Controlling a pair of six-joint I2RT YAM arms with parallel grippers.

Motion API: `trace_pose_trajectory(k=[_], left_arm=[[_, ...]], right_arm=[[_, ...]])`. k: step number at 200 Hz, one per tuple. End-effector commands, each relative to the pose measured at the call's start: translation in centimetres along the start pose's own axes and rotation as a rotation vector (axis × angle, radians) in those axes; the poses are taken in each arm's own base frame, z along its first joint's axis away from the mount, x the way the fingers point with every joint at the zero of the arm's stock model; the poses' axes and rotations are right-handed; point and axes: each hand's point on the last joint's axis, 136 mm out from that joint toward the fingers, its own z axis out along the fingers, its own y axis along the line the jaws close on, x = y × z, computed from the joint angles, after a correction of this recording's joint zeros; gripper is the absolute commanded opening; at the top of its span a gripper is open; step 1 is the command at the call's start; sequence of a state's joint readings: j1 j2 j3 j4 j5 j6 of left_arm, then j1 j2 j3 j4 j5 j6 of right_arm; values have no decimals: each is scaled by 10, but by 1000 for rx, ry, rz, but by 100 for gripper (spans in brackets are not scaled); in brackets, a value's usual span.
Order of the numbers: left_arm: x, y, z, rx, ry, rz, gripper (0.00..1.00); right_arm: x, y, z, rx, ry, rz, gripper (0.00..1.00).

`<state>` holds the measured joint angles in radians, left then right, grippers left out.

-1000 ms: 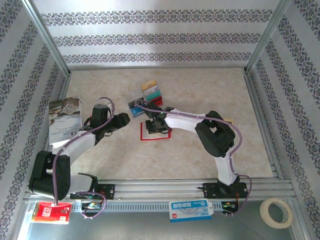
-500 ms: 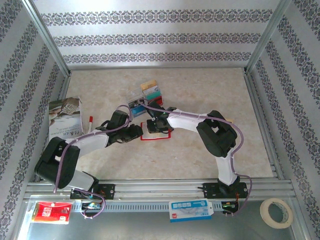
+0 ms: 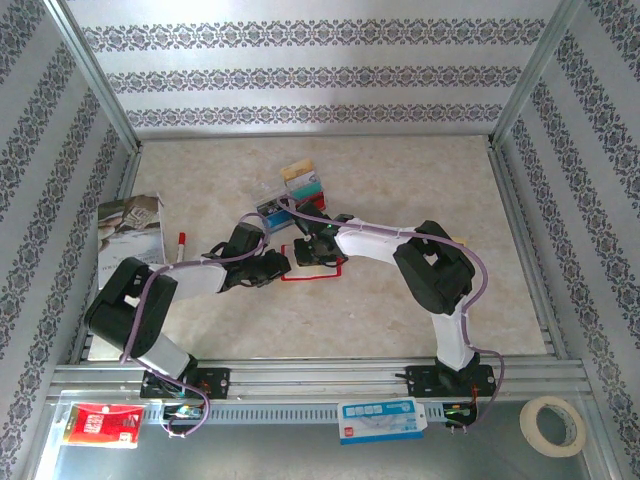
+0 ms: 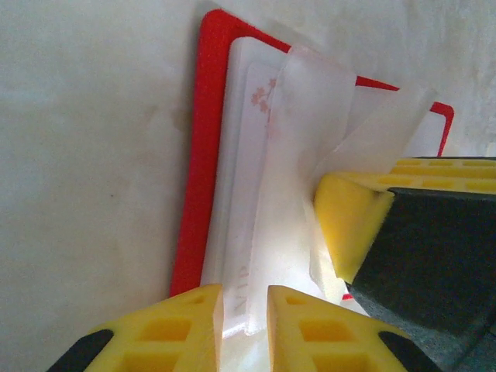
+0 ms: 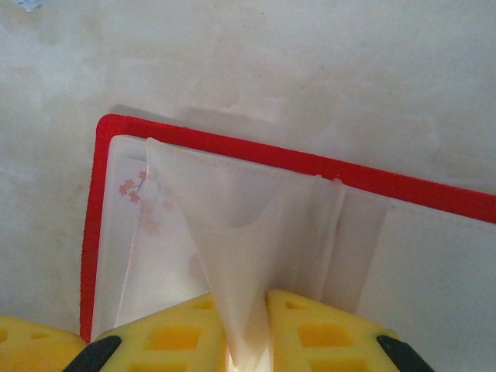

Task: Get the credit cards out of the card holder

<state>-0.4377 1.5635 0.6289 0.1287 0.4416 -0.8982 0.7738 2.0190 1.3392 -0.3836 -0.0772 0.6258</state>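
The red card holder point(image 3: 322, 270) lies open on the table, its red rim point(image 4: 194, 194) point(image 5: 271, 155) framing pale clear pockets. My right gripper point(image 3: 312, 250) point(image 5: 246, 341) is shut on a clear pocket flap point(image 5: 232, 256) and holds it lifted. My left gripper point(image 3: 283, 263) point(image 4: 245, 325) reaches in from the left. It is slightly open over the edge of a white credit card point(image 4: 252, 194) with pink blossoms and "VIP" lettering, which still sits in the holder. Several other credit cards point(image 3: 300, 185) lie just behind the holder.
A magazine point(image 3: 130, 235) and a small red-tipped pen point(image 3: 182, 243) lie at the left. A red-and-white packet point(image 3: 103, 423), a blue-and-white packet point(image 3: 380, 418) and a tape roll point(image 3: 552, 425) sit on the near rail. Patterned walls enclose the table.
My left arm has swung right from near the magazine to the holder's left edge. Its jaws have narrowed over the white card. The right gripper has kept its hold on the flap.
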Motion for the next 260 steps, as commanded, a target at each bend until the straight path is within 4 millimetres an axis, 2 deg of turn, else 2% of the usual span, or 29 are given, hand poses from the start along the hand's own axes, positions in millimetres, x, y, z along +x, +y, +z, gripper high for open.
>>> trace_pose_trajectory(k=[1,132,171,220,260], left_arm=[[-5,-17,4,49,-5,24,22],[2,-26,11,84,48,47,9],[3,-27,11,72,57,64,10],[3,-20,11,37,48,63,17],[3,-18,15,38,53,50,17]], right_arm=[[34,-26,22,62,112,26,20],[34,-25,23,55,113,38,19],[34,-25,23,51,109,44,19],[32,-23,20,28,100,59,19],[13,-4,-3,-105,43,105,20]])
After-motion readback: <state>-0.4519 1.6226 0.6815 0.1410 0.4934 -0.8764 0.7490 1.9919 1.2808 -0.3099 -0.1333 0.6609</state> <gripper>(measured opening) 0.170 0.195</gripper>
